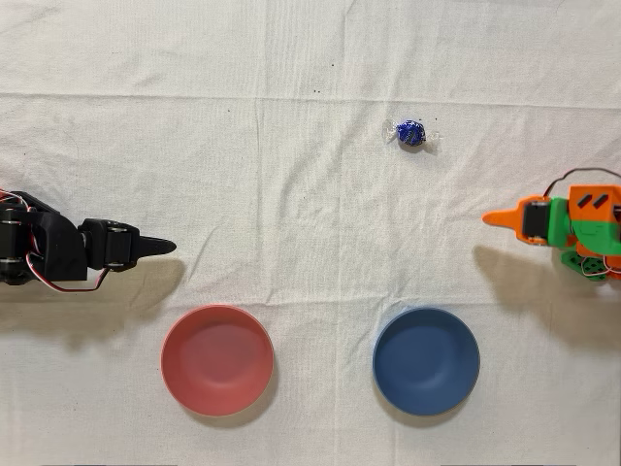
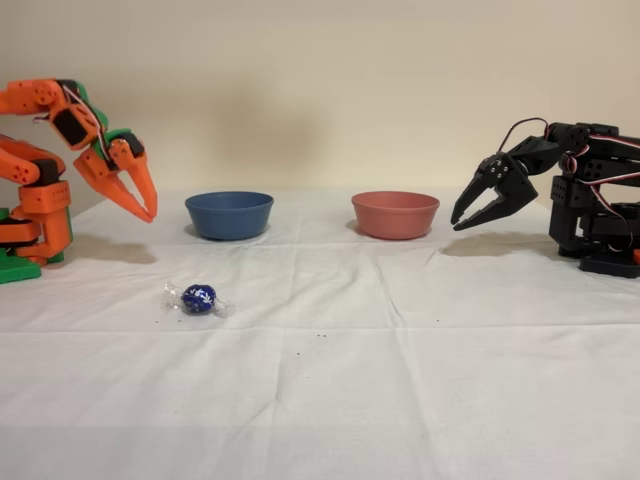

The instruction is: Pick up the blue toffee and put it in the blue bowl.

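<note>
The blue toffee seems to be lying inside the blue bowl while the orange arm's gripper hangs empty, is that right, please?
Not quite: the blue toffee lies on the tablecloth, apart from the blue bowl, as the overhead view shows. The gripper does hang empty.

Shiny blue toffee lies on cloth, well apart from empty blue bowl.

Shiny-wrapped blue toffee, matte blue bowl, creased cloth

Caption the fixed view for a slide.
Orange arm's gripper hangs empty above the cloth; shiny blue-wrapped toffee lies before the matte blue bowl.
</note>
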`<state>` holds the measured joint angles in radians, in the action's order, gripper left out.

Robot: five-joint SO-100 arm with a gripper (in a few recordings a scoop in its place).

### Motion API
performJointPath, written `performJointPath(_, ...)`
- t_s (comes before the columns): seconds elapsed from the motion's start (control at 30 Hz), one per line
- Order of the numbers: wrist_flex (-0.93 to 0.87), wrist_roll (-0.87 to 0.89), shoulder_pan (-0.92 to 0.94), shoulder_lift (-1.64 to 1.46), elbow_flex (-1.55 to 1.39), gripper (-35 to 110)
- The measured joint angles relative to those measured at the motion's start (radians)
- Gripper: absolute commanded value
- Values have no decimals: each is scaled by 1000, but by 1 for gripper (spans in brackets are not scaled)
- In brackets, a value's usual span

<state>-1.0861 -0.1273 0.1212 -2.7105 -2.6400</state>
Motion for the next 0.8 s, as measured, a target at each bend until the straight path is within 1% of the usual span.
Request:
performJointPath(0.27,-124,63,87,216,247,0)
performJointPath(0.47,-132,43,158,364,407,0)
performJointPath(0.57,-132,12,196,430,468,0)
performJointPath(0.8,-112,-137,296,569,574,0)
